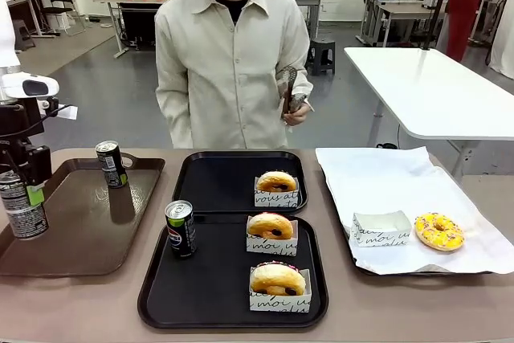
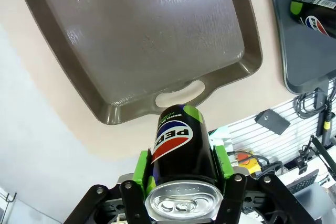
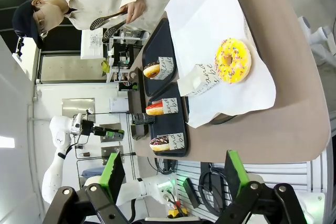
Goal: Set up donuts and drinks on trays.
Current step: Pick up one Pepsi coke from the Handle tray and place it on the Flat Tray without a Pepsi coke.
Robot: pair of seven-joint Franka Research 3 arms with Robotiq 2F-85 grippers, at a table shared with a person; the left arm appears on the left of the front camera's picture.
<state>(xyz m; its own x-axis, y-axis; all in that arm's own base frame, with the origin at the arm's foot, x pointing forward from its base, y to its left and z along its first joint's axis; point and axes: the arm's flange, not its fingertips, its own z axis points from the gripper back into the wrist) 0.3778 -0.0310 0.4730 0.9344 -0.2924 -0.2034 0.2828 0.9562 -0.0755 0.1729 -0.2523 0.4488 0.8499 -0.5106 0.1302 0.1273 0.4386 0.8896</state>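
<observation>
Lower left of frame: can clamped in left gripper, held above brown tray. Spread and empty: right gripper. Slip risked if swung fast; standing can on near black tray could be knocked.

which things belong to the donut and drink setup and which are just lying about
Job: near black tray, far black tray, three boxed donuts, yellow donut, empty box, can on the near tray, can on the brown tray, held can in the left gripper.
Lying about: white table, stool.
</observation>
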